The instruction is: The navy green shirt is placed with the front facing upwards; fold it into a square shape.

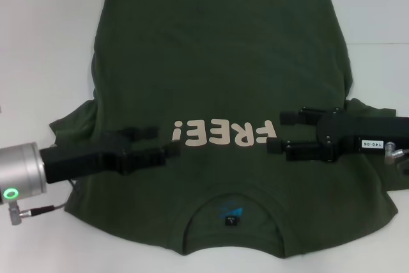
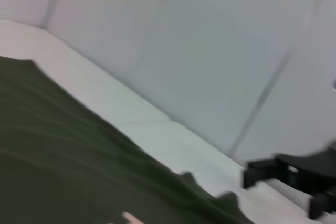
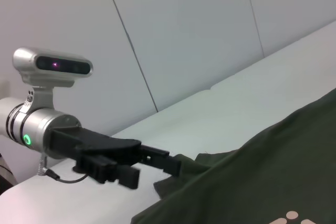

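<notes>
The navy green shirt [image 1: 217, 55] lies flat on the white table, front up, with the cream "FREE!" lettering [image 1: 223, 133] and the collar [image 1: 231, 212] nearest me. My left gripper [image 1: 167, 140] is open and hovers over the chest, left of the lettering. My right gripper [image 1: 276, 132] is open and hovers at the lettering's right end. Neither holds cloth. The left wrist view shows the shirt [image 2: 68, 166] and one of the right gripper's fingers [image 2: 262, 171]. The right wrist view shows the shirt [image 3: 273, 177] and the left gripper [image 3: 157, 169].
The white table [image 1: 45, 43] shows around the shirt. The left sleeve [image 1: 70, 123] and the right sleeve [image 1: 377, 110] spread outward beneath the arms. A pale wall [image 3: 210, 35] stands behind the table. The left arm's silver wrist with its green light [image 1: 13, 177] is at the near left.
</notes>
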